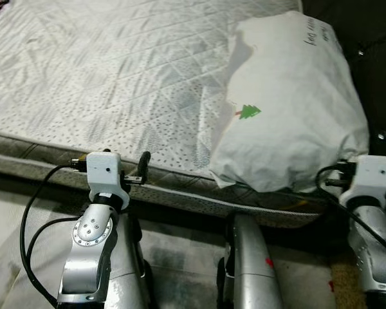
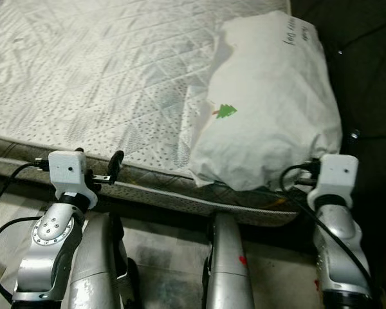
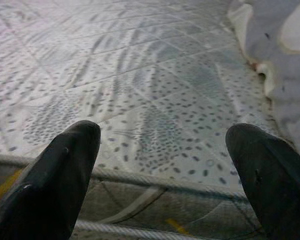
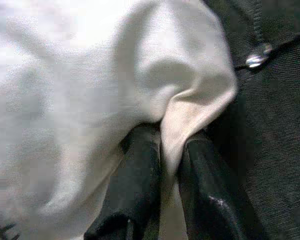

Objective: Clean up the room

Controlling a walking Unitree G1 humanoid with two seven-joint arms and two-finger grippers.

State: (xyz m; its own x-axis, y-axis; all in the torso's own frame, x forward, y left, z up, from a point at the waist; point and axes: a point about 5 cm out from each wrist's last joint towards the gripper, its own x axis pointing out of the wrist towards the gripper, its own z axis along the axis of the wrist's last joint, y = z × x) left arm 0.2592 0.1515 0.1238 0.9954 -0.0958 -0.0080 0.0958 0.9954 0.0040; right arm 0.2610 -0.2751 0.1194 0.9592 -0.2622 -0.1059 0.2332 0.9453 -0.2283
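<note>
right gripper pinches the white pillow's corner, likely to reposition it on the mattress; left gripper spread, empty.

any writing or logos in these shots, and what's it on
Dark handwriting near the top corner of the white pillow: too small and tilted to read.
Green tree sign with a small red mark beside it, on the pillow: a picture, no words.
Quilted mattress: pattern, no text.
The right pincer pinches the pillow's corner.
</note>
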